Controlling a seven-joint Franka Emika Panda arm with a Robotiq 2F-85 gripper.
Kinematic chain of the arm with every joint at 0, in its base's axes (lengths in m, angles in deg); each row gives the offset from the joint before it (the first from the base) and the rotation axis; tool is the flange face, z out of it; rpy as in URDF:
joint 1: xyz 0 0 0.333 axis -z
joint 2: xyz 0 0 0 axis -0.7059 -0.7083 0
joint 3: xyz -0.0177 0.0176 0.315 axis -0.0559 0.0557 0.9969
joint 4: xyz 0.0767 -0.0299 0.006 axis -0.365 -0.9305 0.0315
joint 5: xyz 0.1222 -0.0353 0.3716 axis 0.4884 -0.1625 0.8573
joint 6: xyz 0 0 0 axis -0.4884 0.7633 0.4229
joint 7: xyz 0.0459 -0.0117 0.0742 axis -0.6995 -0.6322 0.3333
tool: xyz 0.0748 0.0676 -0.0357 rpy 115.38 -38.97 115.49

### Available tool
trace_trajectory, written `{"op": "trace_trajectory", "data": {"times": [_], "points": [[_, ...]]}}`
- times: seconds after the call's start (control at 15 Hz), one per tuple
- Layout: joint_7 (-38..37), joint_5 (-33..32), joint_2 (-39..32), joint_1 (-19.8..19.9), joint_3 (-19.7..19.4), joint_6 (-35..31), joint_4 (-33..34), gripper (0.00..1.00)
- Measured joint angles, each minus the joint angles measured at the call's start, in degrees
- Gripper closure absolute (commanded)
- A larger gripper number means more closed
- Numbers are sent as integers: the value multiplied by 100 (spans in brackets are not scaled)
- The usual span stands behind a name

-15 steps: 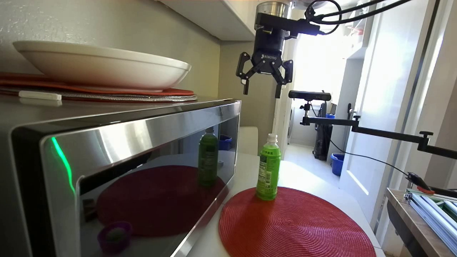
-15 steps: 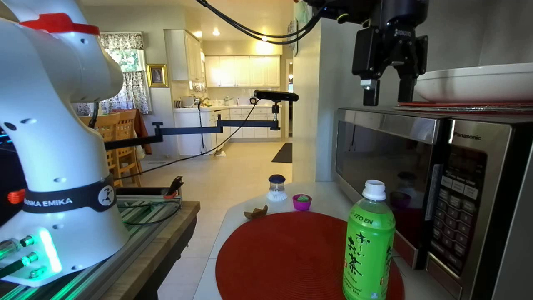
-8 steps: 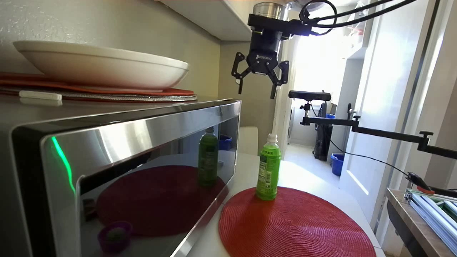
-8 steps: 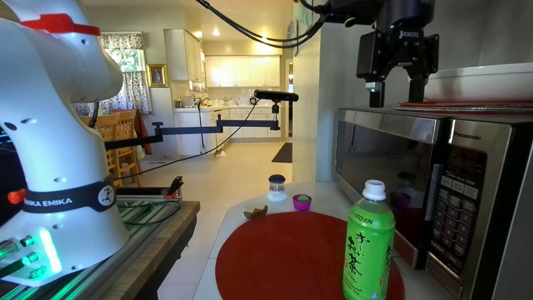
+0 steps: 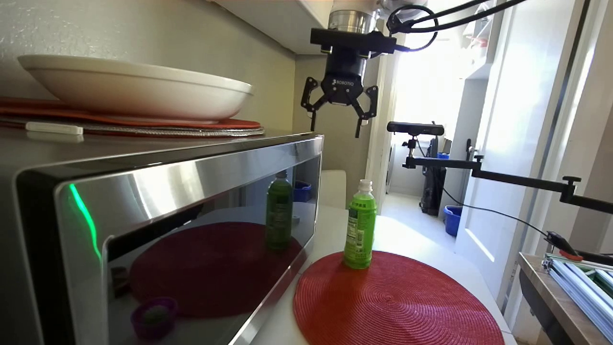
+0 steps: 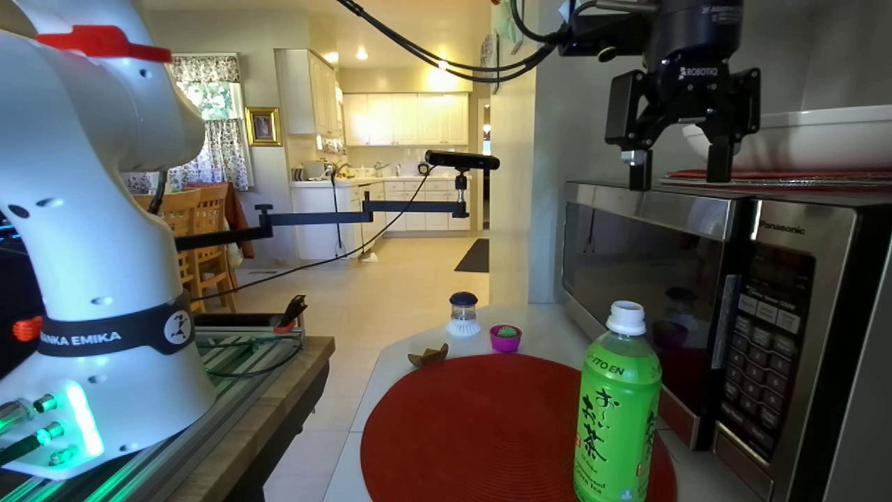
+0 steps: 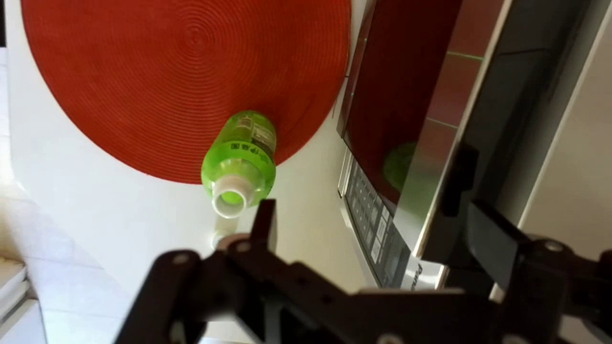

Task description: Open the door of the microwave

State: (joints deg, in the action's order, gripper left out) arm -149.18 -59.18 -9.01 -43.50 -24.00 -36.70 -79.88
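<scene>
— Brushed steel and dark glass: how's that door?

— Closed. In an exterior view it fronts the microwave, which stands on the white tabletop. Green light streak on the door's frame. White bowl on stacked mats up top. My Robotiq gripper hangs pointing down, just beside the far top corner as seen here. Jaws spread, released.

— Touching?

— Can't tell from that angle.

— Go on.

— In an exterior view, Panasonic control panel lines up with the door. Ito En green tea bottle upright on the round red placemat. Magenta cup and dish brush beyond the placemat, near each other.

— Wrist?

— Fingers wide apart, blurred. One shows by the bottle's mouth, the other over the microwave's top; the door's top edge runs between them in this view. Height above it: can't tell.
</scene>
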Motion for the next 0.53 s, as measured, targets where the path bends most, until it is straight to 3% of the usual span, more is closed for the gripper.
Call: {"op": "trace_trajectory", "data": {"times": [0.53], "points": [[-670,-148,-154,-9,-8,8,178,0]]}}
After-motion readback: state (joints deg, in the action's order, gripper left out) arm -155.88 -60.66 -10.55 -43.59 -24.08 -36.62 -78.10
